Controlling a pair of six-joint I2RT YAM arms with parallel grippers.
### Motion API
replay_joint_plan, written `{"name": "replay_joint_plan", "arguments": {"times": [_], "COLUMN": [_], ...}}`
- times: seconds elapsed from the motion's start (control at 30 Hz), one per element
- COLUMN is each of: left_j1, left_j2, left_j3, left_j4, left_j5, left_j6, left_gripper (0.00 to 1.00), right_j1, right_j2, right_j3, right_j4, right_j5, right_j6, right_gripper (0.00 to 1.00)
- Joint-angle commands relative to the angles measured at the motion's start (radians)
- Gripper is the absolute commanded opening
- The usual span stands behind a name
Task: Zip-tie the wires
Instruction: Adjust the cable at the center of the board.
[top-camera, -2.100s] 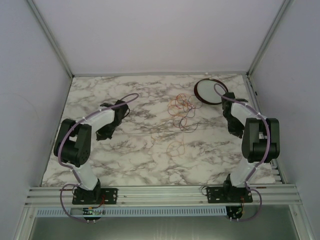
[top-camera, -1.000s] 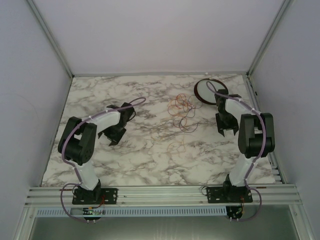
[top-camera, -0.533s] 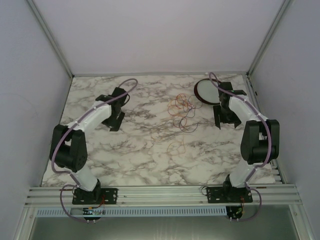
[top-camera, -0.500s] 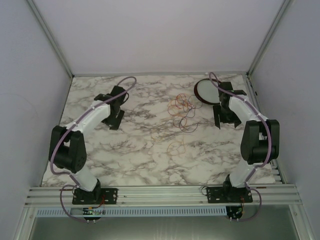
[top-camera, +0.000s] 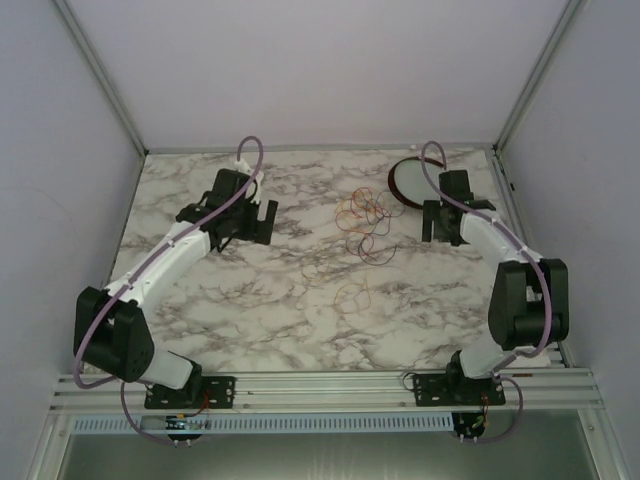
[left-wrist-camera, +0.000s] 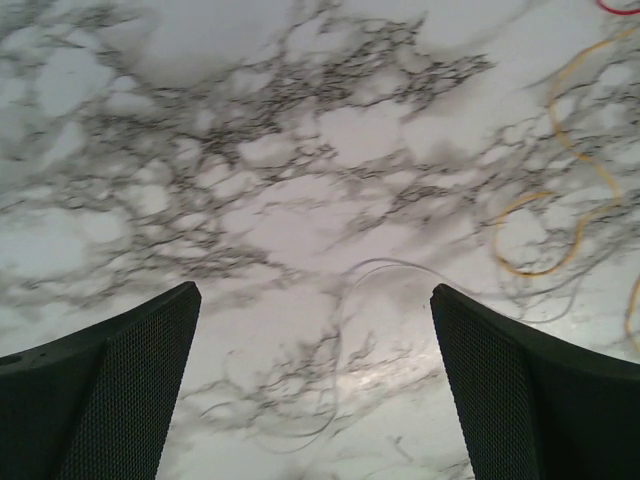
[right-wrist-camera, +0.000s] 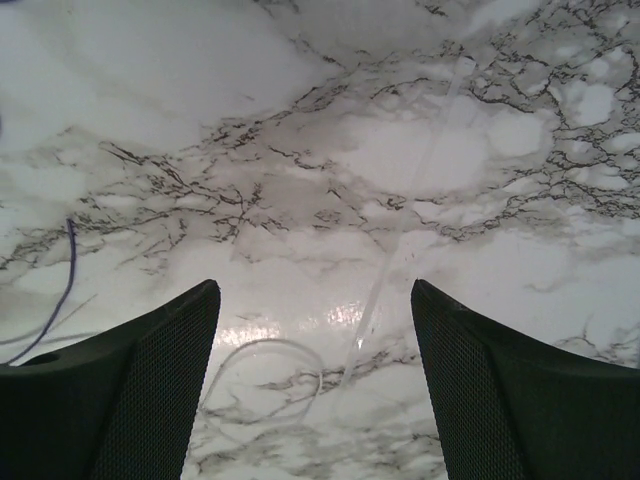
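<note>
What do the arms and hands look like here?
The left arm and right arm have white links between black joint housings, with a lilac cable looping along each. The left hand and right hand are black, each with two fingers showing a fine mesh texture.

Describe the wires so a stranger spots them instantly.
On the far half of the marble table, between the left gripper and right gripper, lie the wires, left of the dark-rimmed dish. They are a tangle of hair-thin red, orange and yellow loops; the dish is one solid round.
</note>
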Motion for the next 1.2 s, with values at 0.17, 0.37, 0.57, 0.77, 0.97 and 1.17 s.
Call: {"name": "replay_joint_plan", "arguments": {"times": [0.17,0.37,0.57,0.77,0.97,1.17], "left_j1": [-0.092,-0.146,-0.201,-0.237,-0.258,-0.263], "left_j2": [0.115,0.243,0.350,0.420,0.456,0.487], "left_j3": [-0.053,-0.003,0.023,0.048,0.054,0.043], "left_j4": [0.233,0.264,0.297,0.322,0.322,0.317], "left_j5": [0.154,0.133,0.165,0.173,0.159,0.138], "left_j6": [-0.091,-0.089,-0.089,-0.101,-0.102,-0.095], "left_gripper": [0.95,0.87,0.80,0.74,0.54,0.33], "right_j1": [0.030,0.120,0.203,0.261,0.309,0.355], "right_j2": [-0.201,-0.297,-0.254,-0.189,-0.101,-0.037], "right_j3": [-0.187,-0.300,-0.286,-0.272,-0.246,-0.214], "right_j4": [0.322,0.510,0.526,0.540,0.545,0.545], "right_j5": [-0.035,-0.169,-0.220,-0.263,-0.275,-0.281], "right_j6": [0.103,0.188,0.223,0.264,0.297,0.313], "right_gripper": [0.77,0.77,0.75,0.71,0.63,0.60]}}
